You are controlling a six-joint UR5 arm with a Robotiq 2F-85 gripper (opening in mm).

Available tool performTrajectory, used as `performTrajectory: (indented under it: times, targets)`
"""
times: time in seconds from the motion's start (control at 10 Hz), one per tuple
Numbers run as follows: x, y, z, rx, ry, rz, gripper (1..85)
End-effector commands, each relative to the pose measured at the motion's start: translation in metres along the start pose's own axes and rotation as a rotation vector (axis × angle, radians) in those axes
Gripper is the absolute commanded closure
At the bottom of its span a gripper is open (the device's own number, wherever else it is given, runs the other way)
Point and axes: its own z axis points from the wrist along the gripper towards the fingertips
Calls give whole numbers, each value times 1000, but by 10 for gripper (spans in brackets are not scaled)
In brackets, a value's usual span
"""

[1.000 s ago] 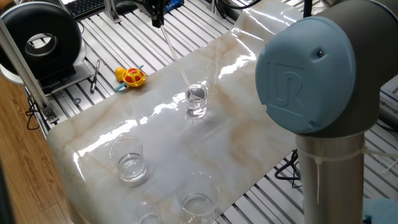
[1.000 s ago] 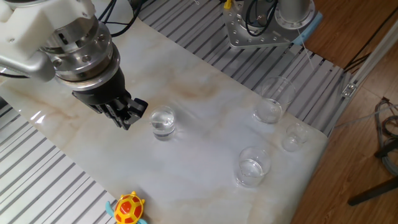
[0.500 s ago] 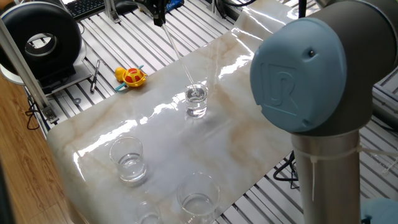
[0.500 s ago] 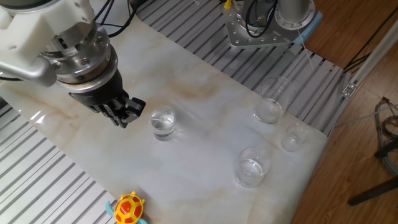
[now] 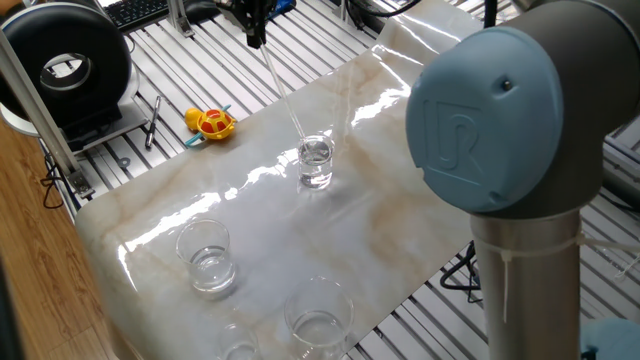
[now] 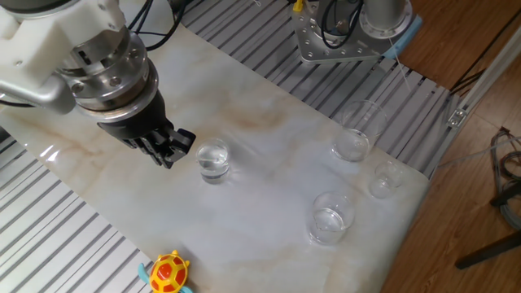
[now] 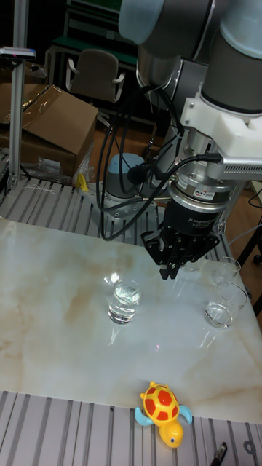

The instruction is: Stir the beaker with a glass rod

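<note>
Glass rod (image 5: 285, 95) faint, tool (image 6: 169, 150) grip unclear

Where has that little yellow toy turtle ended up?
In the tall fixed view the toy turtle sits at the near edge of the marble table, in front of the beaker and apart from it.

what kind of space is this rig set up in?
Probably a robotics lab or workshop, not a chemistry lab. The marble-look sheet lies over slotted aluminium framing, a keyboard sits at the back, and a cardboard box and office chair stand behind the arm.
</note>
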Motion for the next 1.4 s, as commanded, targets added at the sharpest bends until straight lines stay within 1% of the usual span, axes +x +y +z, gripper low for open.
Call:
performTrajectory:
  times: [0.0, 0.1, 0.3, 0.4, 0.7, 1.0, 1.3]
  targets:
    - [2, -8, -3, 22, 16, -32, 847]
    - [6, -8, -3, 18, 18, -28, 847]
    - [10, -4, -1, -4, 14, -12, 847]
    - [10, -1, -1, -13, 12, -2, 847]
    - [5, -4, 1, -1, -2, -16, 847]
    - [5, -7, 2, 8, -1, -29, 847]
    - [1, -8, 5, 11, -5, -34, 847]
